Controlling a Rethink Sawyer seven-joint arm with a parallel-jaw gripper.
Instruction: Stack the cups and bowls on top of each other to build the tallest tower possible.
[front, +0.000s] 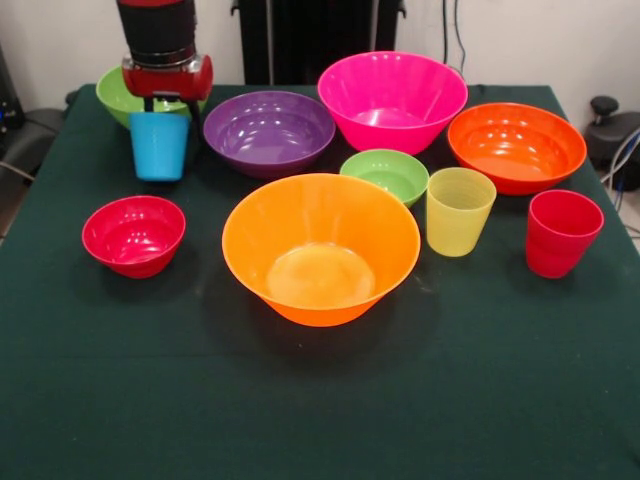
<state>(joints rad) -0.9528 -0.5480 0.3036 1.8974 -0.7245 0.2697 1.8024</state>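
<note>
My gripper (170, 112) hangs at the far left, right over the blue cup (158, 146), whose rim meets its underside. Whether the cup is gripped or stands on the cloth I cannot tell. The yellow-green cup (459, 210) and the red cup (562, 232) stand upright at the right. All bowls sit apart: a big orange bowl (320, 248) in the middle, a small green bowl (385, 175) behind it, a small red bowl (134, 235) at the left, and purple (268, 131), pink (392, 99) and red-orange (516, 146) bowls further back. A lime bowl (115, 92) is half hidden behind the gripper. No tower stands.
A dark green cloth (320, 400) covers the table, with a wide strip of it empty along the near edge. Dark equipment and cables (615, 135) sit past the right edge.
</note>
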